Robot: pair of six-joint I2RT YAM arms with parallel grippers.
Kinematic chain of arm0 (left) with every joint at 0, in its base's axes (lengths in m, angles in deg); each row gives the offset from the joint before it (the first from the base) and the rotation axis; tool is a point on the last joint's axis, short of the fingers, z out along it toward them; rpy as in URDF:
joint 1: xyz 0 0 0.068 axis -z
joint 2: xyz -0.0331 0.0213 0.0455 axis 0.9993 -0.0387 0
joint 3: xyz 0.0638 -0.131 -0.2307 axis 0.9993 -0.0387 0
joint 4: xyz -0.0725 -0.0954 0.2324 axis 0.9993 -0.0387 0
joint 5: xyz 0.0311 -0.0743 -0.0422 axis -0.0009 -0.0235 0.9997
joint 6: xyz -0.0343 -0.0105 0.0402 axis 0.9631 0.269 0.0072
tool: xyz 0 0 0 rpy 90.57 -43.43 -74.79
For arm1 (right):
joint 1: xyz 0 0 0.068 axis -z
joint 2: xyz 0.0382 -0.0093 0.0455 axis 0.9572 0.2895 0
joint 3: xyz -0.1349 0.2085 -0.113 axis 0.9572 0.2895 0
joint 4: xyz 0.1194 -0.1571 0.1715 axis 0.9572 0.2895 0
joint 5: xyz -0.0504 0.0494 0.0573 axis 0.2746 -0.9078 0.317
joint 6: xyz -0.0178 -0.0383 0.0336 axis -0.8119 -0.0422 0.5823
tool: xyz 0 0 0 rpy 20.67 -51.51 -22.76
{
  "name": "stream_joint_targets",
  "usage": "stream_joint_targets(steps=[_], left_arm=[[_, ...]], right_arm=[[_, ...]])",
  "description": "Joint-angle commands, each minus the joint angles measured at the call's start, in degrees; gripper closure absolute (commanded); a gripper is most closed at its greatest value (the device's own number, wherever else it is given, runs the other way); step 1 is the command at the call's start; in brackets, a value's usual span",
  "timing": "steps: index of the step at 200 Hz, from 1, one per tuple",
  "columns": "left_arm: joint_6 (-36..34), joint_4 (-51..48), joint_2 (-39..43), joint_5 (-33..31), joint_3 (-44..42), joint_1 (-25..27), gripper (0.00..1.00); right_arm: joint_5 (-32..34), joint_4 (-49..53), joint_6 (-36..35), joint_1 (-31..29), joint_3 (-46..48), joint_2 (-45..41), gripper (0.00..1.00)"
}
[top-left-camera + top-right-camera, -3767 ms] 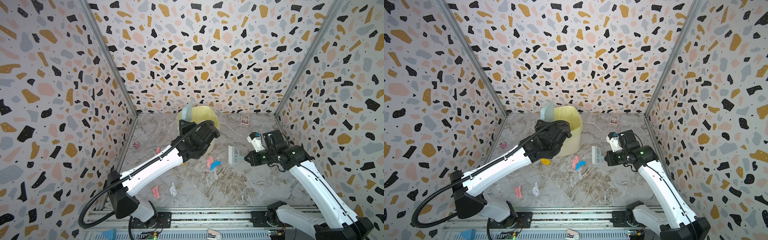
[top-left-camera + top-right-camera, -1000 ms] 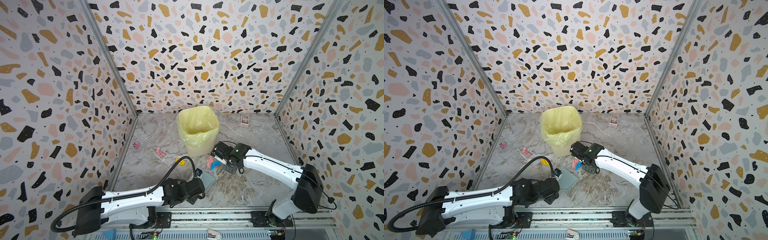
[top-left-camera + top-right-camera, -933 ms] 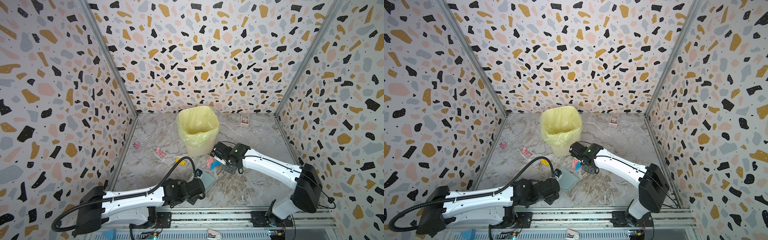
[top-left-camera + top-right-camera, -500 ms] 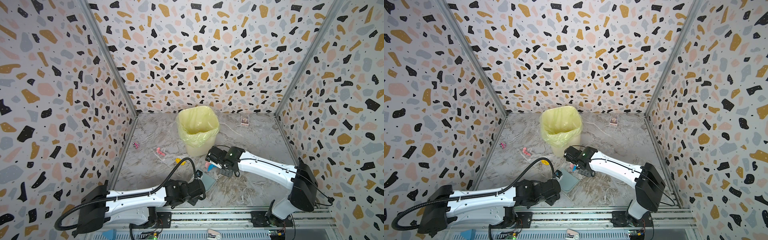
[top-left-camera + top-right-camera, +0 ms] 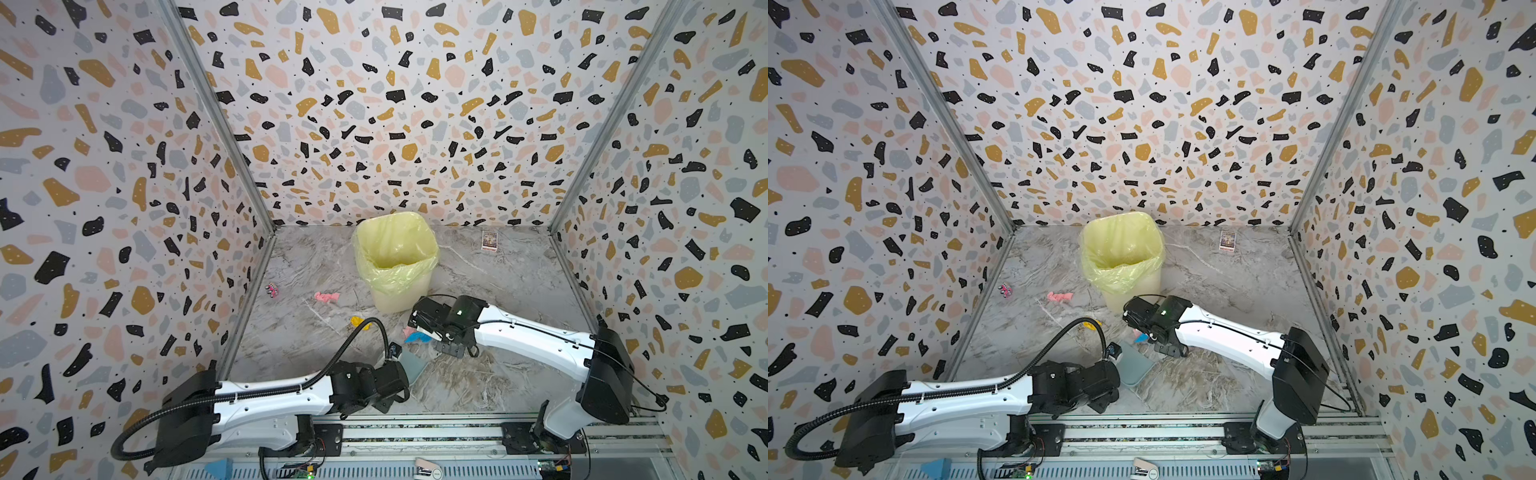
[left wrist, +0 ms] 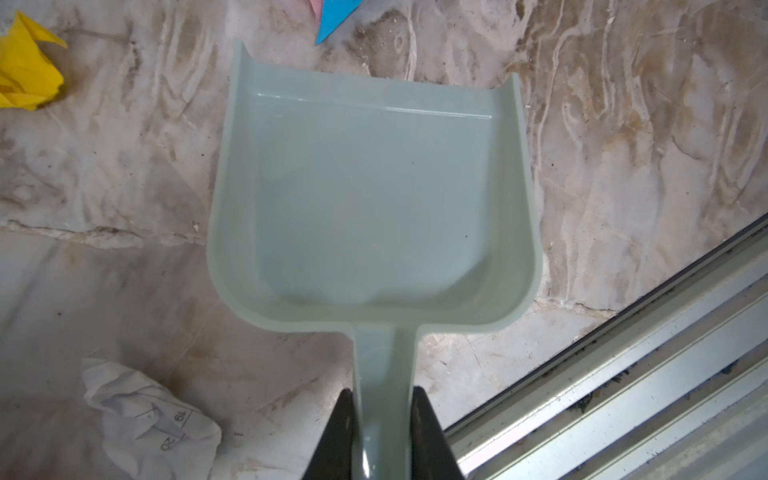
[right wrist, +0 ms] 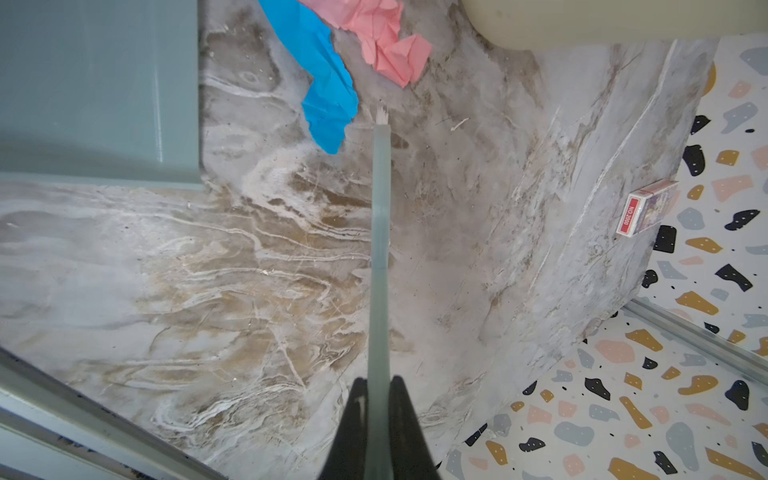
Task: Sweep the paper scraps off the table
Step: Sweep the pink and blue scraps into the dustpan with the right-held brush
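My left gripper [image 6: 384,395] is shut on the handle of a grey-green dustpan [image 6: 374,199], which lies flat on the table [image 5: 498,282] near the front rail, also seen as the dustpan [image 5: 413,365]. My right gripper [image 7: 379,380] is shut on a thin grey-green brush [image 7: 380,249]. The brush tip is just beside a blue paper scrap [image 7: 328,87], with a pink scrap [image 7: 386,45] beside it. Both lie just beyond the dustpan's mouth, the blue scrap [image 5: 417,337] under the right arm's end. A yellow scrap [image 5: 359,322], another pink scrap [image 5: 326,296] and a white scrap [image 6: 145,419] lie apart.
A bin lined with a yellow bag [image 5: 395,257] stands at the back middle, close behind the right gripper. A printed card [image 5: 489,240] lies at the back right. A tiny pink-and-black toy [image 5: 272,289] sits by the left wall. A metal rail [image 5: 415,428] bounds the front.
The left arm has come down from the bin and laid the dustpan flat at the front. Over the last second the right gripper has slid the brush leftward, nudging the blue and pink scraps toward the dustpan.
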Motion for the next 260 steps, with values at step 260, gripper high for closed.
stream_joint_targets(steps=[260], left_arm=[[2.9, 0.9, 0.3, -4.6, -2.3, 0.4, 1.00]], right_arm=[[2.0, -5.2, -4.4, -2.5, -7.8, 4.2, 1.00]])
